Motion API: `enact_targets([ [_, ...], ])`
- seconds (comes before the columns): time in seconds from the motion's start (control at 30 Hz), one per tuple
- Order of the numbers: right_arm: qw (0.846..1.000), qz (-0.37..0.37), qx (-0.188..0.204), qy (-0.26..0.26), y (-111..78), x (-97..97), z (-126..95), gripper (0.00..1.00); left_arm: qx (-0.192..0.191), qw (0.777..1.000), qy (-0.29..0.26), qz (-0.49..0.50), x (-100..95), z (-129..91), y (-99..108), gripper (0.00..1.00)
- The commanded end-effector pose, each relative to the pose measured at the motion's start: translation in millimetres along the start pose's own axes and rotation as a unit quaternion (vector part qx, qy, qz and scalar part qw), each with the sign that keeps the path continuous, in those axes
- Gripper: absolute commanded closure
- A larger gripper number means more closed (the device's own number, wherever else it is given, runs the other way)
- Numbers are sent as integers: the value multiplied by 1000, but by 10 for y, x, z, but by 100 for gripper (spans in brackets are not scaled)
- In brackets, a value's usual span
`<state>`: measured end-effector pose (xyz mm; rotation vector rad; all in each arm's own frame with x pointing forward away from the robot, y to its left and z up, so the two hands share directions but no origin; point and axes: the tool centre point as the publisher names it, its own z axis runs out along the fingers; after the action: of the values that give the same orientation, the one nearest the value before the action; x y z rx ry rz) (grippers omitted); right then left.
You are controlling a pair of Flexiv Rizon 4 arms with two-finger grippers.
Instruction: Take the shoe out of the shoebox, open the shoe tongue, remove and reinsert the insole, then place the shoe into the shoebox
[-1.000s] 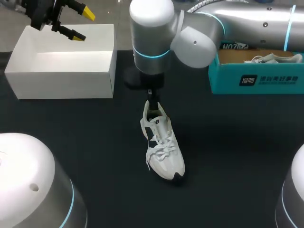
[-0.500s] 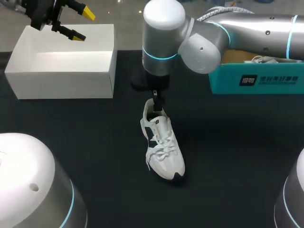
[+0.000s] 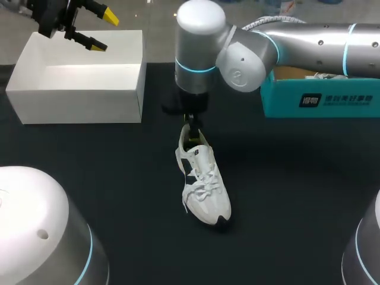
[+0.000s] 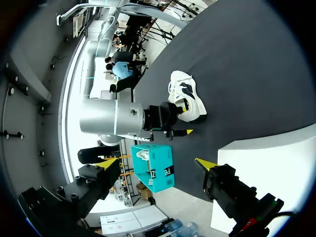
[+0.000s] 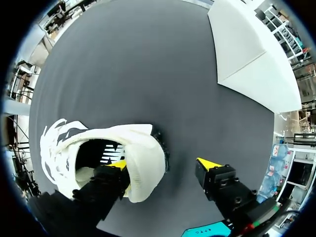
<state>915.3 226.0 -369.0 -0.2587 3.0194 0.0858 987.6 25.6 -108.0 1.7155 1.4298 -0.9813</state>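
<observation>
the white shoe (image 3: 203, 181) is lying near the middle of the table (image 3: 297, 196), its toe pointing toward the near edge. the right gripper (image 5: 163, 165) is standing spread at the heel, one yellow tip inside the collar, the other clear behind it. the left gripper (image 3: 102, 29) is hanging spread wide over the white box (image 3: 77, 95) at the far left corner.

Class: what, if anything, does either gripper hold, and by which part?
Nothing. The right gripper straddles the heel of the shoe, fingers open; the left gripper hangs empty.
</observation>
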Motion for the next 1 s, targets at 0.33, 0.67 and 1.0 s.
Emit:
enact_targets([
  [0.33, 1000, 12, 7, 21, 43, 34, 139, 72, 0, 1000, 1, 0, 2, -4, -2, 0],
  [0.67, 993, 101, 58, 15, -142, 163, -353, 100, 0, 1000, 1, 0, 2, -4, -2, 0],
  [1.0, 991, 91, 88, -41, -353, 70, -1436, 100, 0, 1000, 1, 0, 2, -4, -2, 0],
])
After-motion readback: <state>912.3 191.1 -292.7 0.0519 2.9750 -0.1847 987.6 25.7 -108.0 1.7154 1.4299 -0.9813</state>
